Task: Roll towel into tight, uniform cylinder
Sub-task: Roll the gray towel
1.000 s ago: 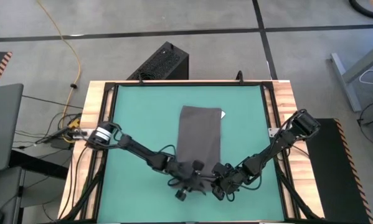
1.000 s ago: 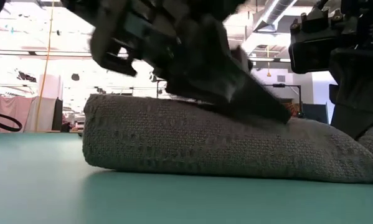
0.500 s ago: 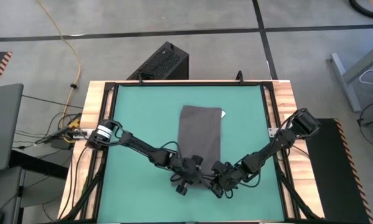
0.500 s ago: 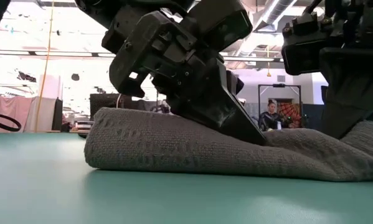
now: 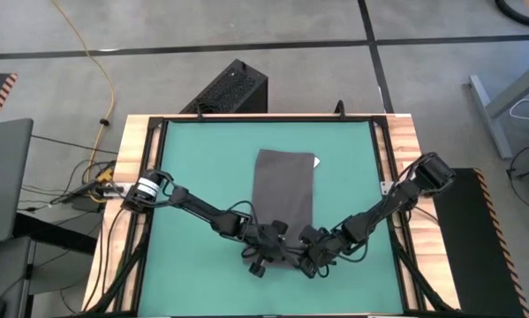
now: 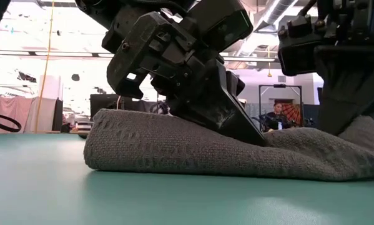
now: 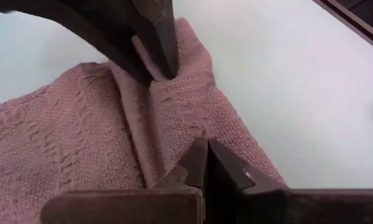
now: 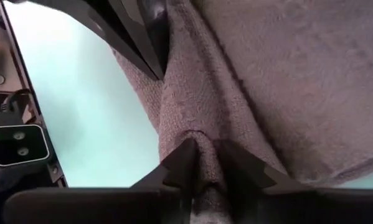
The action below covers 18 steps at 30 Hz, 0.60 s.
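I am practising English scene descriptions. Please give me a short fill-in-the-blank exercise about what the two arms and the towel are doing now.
1. The towel lies on a table with a ____ surface.
2. The left gripper is ____ on a fold of the towel.
3. Both grippers work at the towel's ____ end, the end closest to the low camera.
4. A small ____ tag shows at the towel's far corner.

Missing words: green; shut; near; white

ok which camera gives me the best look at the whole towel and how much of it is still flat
The high view: the whole towel lies flat toward the far edge, its near end hidden under both grippers. The low view shows only the bunched near end. The left wrist view shows fingers pinching a fold; the right wrist view, a ridge between its fingers.
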Each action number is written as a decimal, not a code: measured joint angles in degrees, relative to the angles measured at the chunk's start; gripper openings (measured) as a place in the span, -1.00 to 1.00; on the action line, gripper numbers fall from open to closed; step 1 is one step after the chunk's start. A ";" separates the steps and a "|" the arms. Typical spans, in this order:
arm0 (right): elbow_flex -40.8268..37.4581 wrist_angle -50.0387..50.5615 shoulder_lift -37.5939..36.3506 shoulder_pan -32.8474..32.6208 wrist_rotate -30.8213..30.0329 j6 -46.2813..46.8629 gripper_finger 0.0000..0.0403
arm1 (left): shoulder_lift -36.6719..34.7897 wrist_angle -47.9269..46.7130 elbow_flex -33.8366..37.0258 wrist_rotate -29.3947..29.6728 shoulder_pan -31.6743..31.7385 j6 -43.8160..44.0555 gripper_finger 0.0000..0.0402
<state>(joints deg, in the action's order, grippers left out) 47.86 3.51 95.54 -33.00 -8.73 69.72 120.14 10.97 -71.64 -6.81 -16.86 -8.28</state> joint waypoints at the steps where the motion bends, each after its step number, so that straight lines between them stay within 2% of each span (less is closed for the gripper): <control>1: 0.00 0.76 -0.49 0.18 -0.02 -0.12 -0.43 | 0.00 -0.01 0.00 -0.09 0.03 0.01 -1.00; 6: 0.00 9.16 -4.90 0.09 -1.70 0.57 -0.22 | 0.00 -0.01 0.02 -0.27 0.11 -0.15 -1.00; 11: -0.02 15.58 -9.74 -1.21 -10.77 0.26 -0.12 | 0.00 -0.01 0.02 -2.67 0.80 -0.10 -1.00; 15: -0.02 12.91 -10.88 -3.20 -18.41 -7.26 -0.13 | 0.00 0.04 0.07 -7.68 2.53 -0.25 -1.00; 18: -0.02 8.35 -9.84 -4.77 -20.10 -15.45 -0.16 | 0.00 0.14 0.07 -11.30 4.12 -0.98 -1.00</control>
<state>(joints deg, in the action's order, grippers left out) 47.83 11.86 85.70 -37.77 -28.83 54.27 120.14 11.10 -71.57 -18.10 -12.74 -9.26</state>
